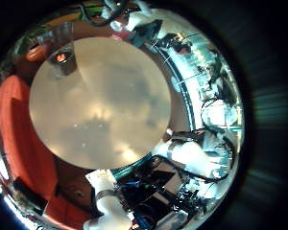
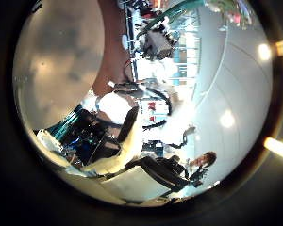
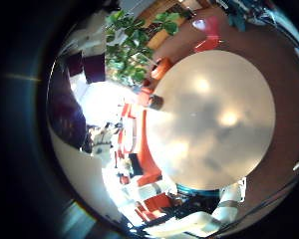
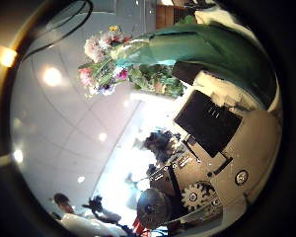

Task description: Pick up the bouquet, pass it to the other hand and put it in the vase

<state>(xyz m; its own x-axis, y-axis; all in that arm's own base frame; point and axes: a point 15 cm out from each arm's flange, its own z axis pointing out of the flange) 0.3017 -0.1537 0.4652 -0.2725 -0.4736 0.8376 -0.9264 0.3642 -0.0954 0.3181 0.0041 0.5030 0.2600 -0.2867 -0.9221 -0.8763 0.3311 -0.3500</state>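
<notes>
Round and pale, the table (image 1: pixel 98 105) fills both little finger side palm views, with an orange seat (image 1: pixel 19 144) along its edge and a leafy green plant (image 3: pixel 130 45) beyond it. Ceiling lights (image 2: pixel 226 119) show in the thumb side views. The bouquet (image 4: pixel 113 61), pink and white flowers in a teal wrap, lies close against the right hand (image 4: pixel 222 123), whose fingers (image 4: pixel 237 64) curl round the wrap. The left hand (image 2: pixel 113 141) holds nothing; its fingers look loosely bent, though how far cannot be told.
</notes>
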